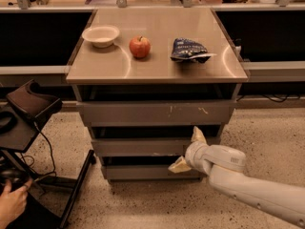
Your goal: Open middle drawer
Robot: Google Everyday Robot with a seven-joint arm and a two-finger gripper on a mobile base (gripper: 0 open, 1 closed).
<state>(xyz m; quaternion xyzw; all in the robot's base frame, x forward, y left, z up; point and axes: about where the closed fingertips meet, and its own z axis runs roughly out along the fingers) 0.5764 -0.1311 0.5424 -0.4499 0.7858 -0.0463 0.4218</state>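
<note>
The middle drawer (143,147) is the plain grey front between a taller scratched front (157,113) above and a shorter front (147,171) below. My gripper (188,150) is at the right end of the middle drawer's front. It is open, with one pale finger (198,136) at the front's upper edge and the other (179,166) at its lower edge. The white arm (248,185) comes in from the lower right.
On the cabinet top (157,66) sit a white bowl (100,35), a red apple (139,46) and a blue chip bag (188,50). A black stand (28,113) with cables is at the left. A person's hand (12,202) is at the lower left. Speckled floor lies in front.
</note>
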